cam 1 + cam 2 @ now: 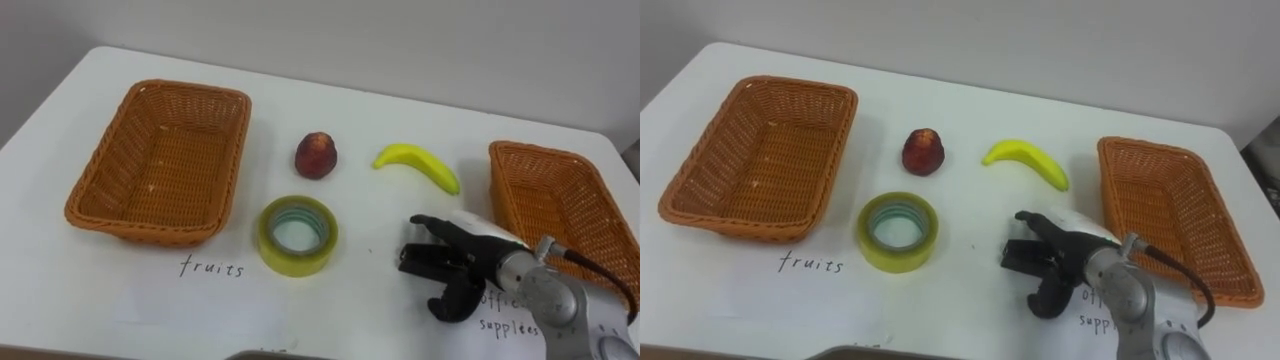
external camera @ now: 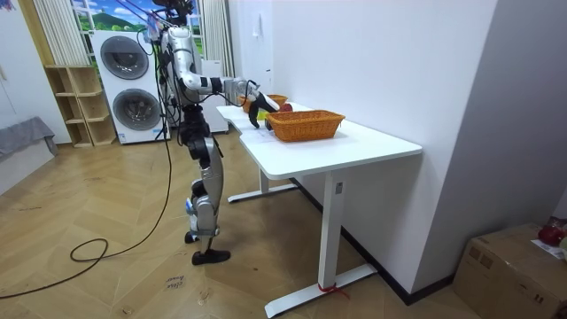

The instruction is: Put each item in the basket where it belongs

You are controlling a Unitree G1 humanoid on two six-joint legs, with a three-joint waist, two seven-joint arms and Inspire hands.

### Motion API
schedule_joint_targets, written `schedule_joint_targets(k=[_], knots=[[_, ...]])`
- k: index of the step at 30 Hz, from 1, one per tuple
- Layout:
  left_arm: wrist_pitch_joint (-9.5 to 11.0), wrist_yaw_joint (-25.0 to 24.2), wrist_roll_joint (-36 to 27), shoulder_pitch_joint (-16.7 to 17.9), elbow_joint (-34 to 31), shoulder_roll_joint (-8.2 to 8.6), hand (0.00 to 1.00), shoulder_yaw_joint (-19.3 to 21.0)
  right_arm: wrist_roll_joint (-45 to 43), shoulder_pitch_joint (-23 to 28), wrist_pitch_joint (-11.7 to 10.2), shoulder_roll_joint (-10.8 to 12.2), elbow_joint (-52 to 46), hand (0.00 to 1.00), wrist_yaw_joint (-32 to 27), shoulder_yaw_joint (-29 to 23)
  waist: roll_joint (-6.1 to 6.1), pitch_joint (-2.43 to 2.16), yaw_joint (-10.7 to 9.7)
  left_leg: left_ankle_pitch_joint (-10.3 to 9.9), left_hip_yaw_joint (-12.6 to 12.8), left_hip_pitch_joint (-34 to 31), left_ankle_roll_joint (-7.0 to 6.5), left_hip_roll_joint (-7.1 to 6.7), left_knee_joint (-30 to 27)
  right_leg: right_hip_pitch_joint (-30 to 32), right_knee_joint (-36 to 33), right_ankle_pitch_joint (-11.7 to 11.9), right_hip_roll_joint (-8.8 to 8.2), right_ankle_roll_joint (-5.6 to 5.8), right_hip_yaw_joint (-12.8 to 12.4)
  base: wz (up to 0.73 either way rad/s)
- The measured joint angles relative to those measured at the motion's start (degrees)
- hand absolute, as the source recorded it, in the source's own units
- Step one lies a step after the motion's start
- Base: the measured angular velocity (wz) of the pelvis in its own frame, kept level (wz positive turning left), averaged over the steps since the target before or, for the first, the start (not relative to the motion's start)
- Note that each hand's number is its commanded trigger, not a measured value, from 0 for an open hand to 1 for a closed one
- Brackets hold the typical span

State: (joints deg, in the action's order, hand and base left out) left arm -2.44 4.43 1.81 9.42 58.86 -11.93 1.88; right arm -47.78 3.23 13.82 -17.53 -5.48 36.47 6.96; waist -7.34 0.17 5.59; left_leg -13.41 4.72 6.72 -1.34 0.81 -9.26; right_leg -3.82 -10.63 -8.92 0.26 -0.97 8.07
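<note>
Baskets flank the counter (image 1: 120, 300), both empty: left basket (image 1: 165, 165) labelled for fruit, right basket (image 1: 560, 205) for supplies. Apple (image 1: 316, 155), banana (image 1: 418, 164) and tape (image 1: 297, 235) lie between, unsorted. Right hand (image 1: 455, 262) hovers near-right, fingers spread, empty, likely readying a reach.

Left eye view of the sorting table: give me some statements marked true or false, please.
1. The left orange wicker basket is empty. True.
2. The yellow banana lies in the right orange wicker basket. False: it lies on the white table, left of that basket.
3. The yellow-green tape roll lies nearer the robot than the dark red fruit. True.
4. The right hand grips the tape roll. False: it is open, holding nothing, beside the right basket.
</note>
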Motion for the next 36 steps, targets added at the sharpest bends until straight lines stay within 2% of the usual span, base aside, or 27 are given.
schedule_joint_targets(k=[10,16,20,28,36], knots=[[0.0,0.0,0.0,0.1,-1.4,-0.26,0.00,-1.1,-4.3,-1.9,0.3,0.2,1.2,1.00,-2.8,0.9,-0.14,-0.02,1.2,0.0,-0.2,-0.1,0.00,0.05,0.0,0.1,0.1,0.0,0.01,0.00,0.4,0.01],[0.0,0.0,0.0,0.1,-1.4,-0.26,0.00,-1.1,-4.2,-2.7,0.6,0.7,2.1,1.00,-3.2,0.8,-0.16,-0.03,1.0,0.0,-0.2,-0.1,-0.01,0.07,-0.1,0.0,0.2,0.0,0.00,0.01,0.7,0.01],[0.0,0.0,0.0,0.1,-1.5,-0.21,0.00,-1.1,-4.3,-2.6,0.8,1.9,2.1,1.00,-3.3,0.6,-0.09,-0.06,0.7,0.0,-0.2,-0.1,-0.01,0.06,0.0,0.0,0.2,0.0,0.01,0.01,0.3,-0.01],[-0.1,0.1,0.1,0.2,-1.5,-0.13,0.00,-1.1,-4.2,-2.6,1.0,2.0,2.0,1.00,-2.9,0.6,0.69,-0.28,0.8,0.0,-0.2,-0.1,0.00,0.07,0.1,0.0,0.1,0.0,0.08,0.00,0.0,0.00],[-0.1,0.4,0.0,0.4,-1.5,0.07,0.00,-0.9,-4.0,-1.1,1.2,2.6,0.1,1.00,-2.6,0.5,0.71,-0.32,1.0,0.0,-0.2,0.0,0.00,0.06,0.0,0.0,0.1,0.0,0.08,0.00,-0.1,0.00]])
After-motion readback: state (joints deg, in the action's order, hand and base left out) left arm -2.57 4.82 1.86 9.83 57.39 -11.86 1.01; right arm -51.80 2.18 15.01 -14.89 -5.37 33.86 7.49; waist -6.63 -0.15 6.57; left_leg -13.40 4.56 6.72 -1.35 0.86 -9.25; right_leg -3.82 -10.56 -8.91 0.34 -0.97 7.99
